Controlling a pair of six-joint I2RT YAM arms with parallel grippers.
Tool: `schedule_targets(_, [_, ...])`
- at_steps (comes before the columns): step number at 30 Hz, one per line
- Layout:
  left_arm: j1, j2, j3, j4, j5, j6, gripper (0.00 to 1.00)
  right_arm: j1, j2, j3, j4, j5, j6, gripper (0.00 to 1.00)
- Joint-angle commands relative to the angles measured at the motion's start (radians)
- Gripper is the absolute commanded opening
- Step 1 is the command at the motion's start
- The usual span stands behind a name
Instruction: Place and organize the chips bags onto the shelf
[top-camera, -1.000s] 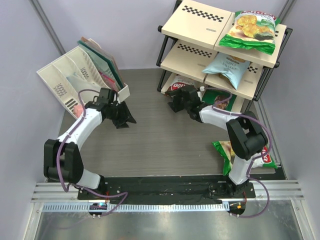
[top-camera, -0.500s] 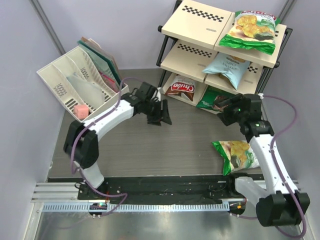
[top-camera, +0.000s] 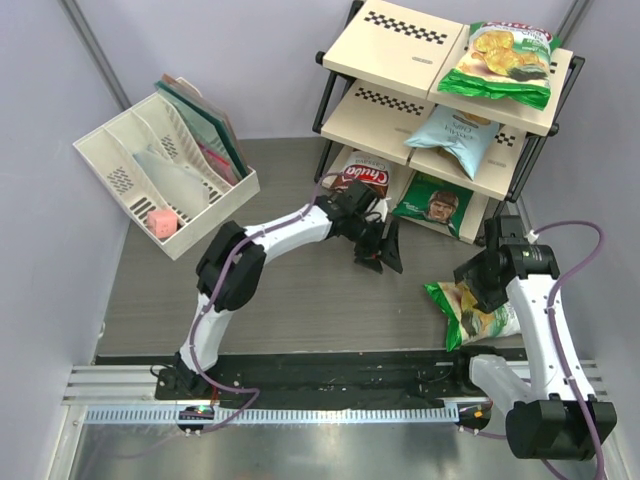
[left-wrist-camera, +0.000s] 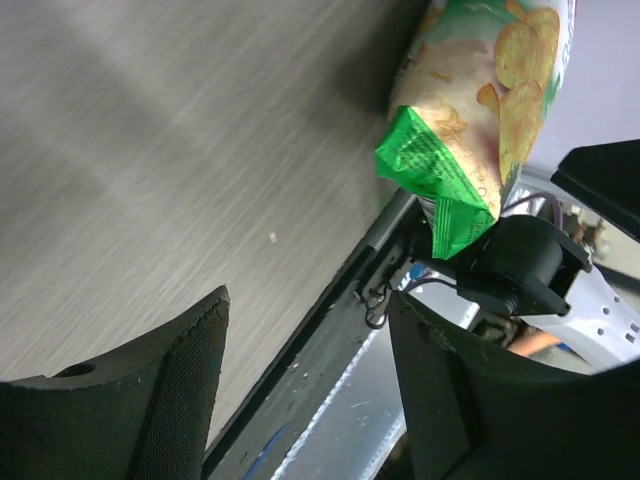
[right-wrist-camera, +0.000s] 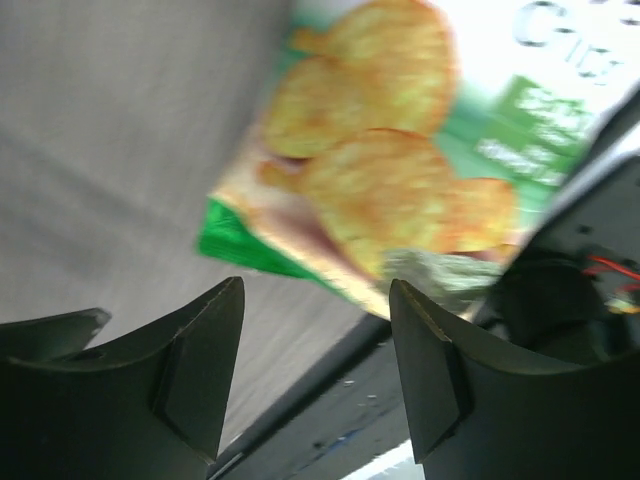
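The shelf (top-camera: 395, 45) stands at the back right. A green-and-white chips bag (top-camera: 505, 60) lies on its top board and a light blue bag (top-camera: 452, 135) on the middle board. The dark brown Chuba bag (top-camera: 362, 178) and a dark green bag (top-camera: 432, 200) sit on the bottom tier. Another green-and-white bag (top-camera: 480, 312) lies on the table at the right; it also shows in the left wrist view (left-wrist-camera: 480, 110) and the right wrist view (right-wrist-camera: 400, 170). My left gripper (top-camera: 383, 256) (left-wrist-camera: 310, 390) is open and empty over mid-table. My right gripper (top-camera: 478, 283) (right-wrist-camera: 315, 370) is open and empty just above that bag's near end.
A white slotted organizer (top-camera: 160, 170) with folders and a pink cube (top-camera: 158, 220) stands at the back left. The black base rail (top-camera: 340, 375) runs along the near edge. The right arm's base (left-wrist-camera: 520, 265) sits beside the loose bag.
My left arm has swung right from the organizer to mid-table. My right arm has drawn back from the shelf's bottom tier to the bag on the table, uncovering the dark green bag.
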Motion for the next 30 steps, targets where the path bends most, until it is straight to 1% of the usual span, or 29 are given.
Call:
schedule_targets(1, [-0.053,0.053,0.04,0.148,0.115,-0.082,0.65,-0.027,-0.009,-0.041,-0.172,0.112,-0.058,0.64])
schedule_targets(4, [-0.075,0.083,0.035,0.227,0.152,-0.137,0.66,-0.028,-0.033,-0.034,-0.189,0.14,-0.035,0.63])
schedule_targets(5, [-0.086,0.105,0.032,0.276,0.158,-0.154,0.65,-0.028,-0.036,-0.032,-0.189,0.152,-0.029,0.63])
schedule_targets(11, [-0.11,0.185,0.09,0.375,0.169,-0.233,0.65,-0.028,0.002,-0.073,-0.138,0.152,-0.021,0.63])
schedule_targets(16, [-0.113,0.243,0.137,0.399,0.154,-0.265,0.65,-0.028,0.025,-0.099,-0.091,0.123,-0.018,0.63])
schedule_targets(30, [-0.132,0.297,0.103,0.524,0.14,-0.375,0.65,-0.028,0.086,-0.158,-0.005,0.097,-0.078,0.61])
